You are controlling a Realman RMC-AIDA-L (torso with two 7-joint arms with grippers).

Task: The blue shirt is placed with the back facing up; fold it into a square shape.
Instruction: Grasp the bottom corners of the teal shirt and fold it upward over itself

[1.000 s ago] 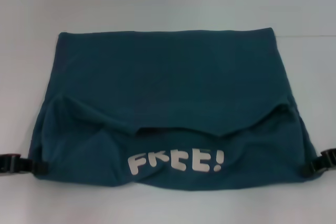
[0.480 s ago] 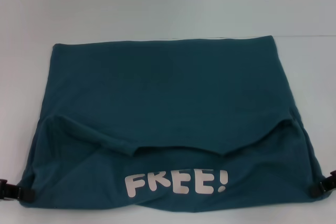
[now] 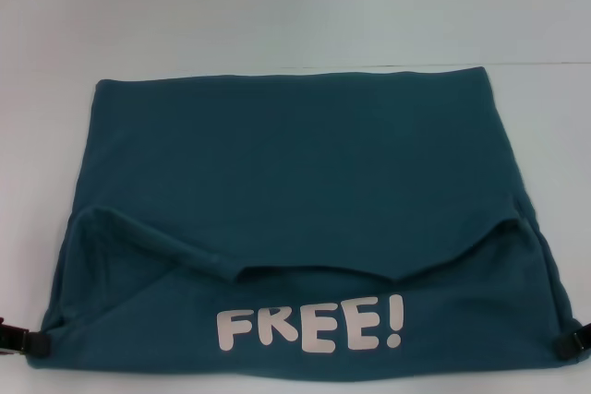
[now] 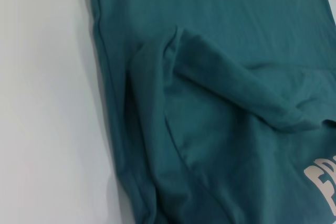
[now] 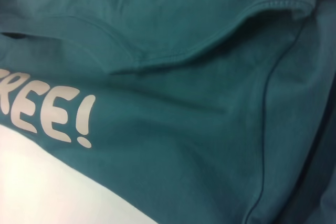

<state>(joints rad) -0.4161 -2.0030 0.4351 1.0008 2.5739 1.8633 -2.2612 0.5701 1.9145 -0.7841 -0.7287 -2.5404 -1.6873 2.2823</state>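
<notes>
The blue shirt (image 3: 295, 163) lies across the white table, with its far edge straight. Its near part is turned over and held up, so the white "FREE!" lettering (image 3: 309, 325) faces up. My left gripper (image 3: 23, 343) grips the shirt's near left corner at the frame's lower left. My right gripper (image 3: 572, 343) grips the near right corner at the lower right. Only the dark tips of both show, pressed into the fabric. The left wrist view shows the shirt's (image 4: 220, 77) folded layers. In the right wrist view the lettering (image 5: 52, 111) sits on the raised flap.
White table (image 3: 277, 6) surrounds the shirt on the far side and on both flanks. A faint seam crosses the table at the right (image 3: 545, 64). No other objects show.
Both grippers have moved nearer to me and lower in the head view, drawing the lettered layer along. The lettering now reads flatter, and the shirt's far edge has slid a little closer.
</notes>
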